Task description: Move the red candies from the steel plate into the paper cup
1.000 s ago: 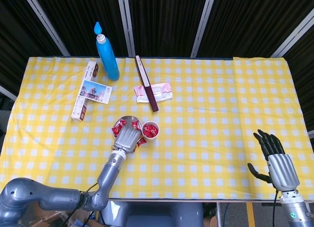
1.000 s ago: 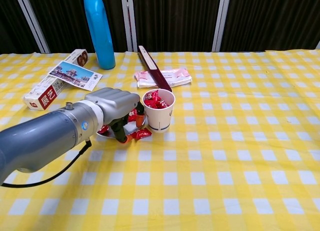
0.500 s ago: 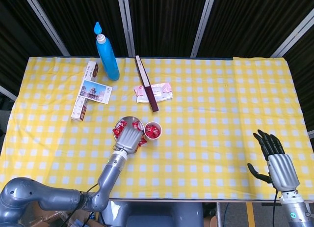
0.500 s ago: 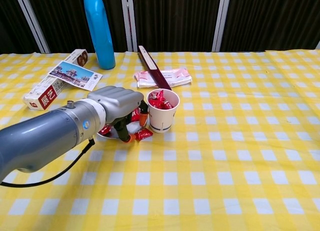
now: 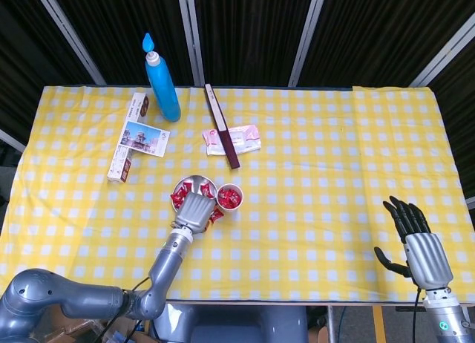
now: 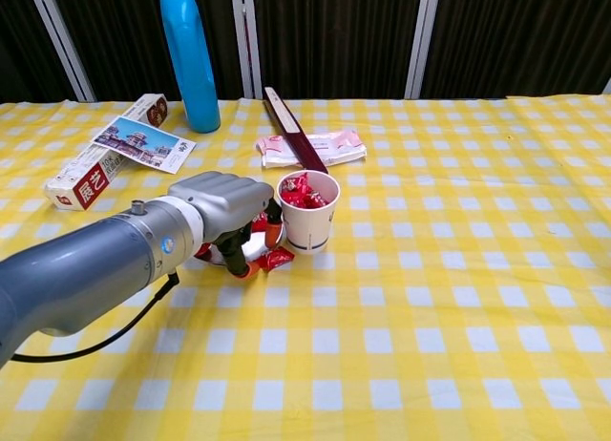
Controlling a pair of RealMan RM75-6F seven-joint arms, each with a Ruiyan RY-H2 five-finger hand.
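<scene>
Red wrapped candies (image 6: 304, 193) nearly fill the white paper cup (image 6: 307, 215). The left hand (image 6: 225, 209) has stayed at the plate, fingers curled; its grip cannot be told. More wait on the round steel plate (image 5: 196, 183).

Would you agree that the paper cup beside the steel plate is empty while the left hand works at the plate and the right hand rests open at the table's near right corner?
Not quite: the paper cup is not empty; the chest view shows red candies heaped in it. The rest holds: the left hand is at the steel plate, and the right hand is open near the right corner.
</scene>
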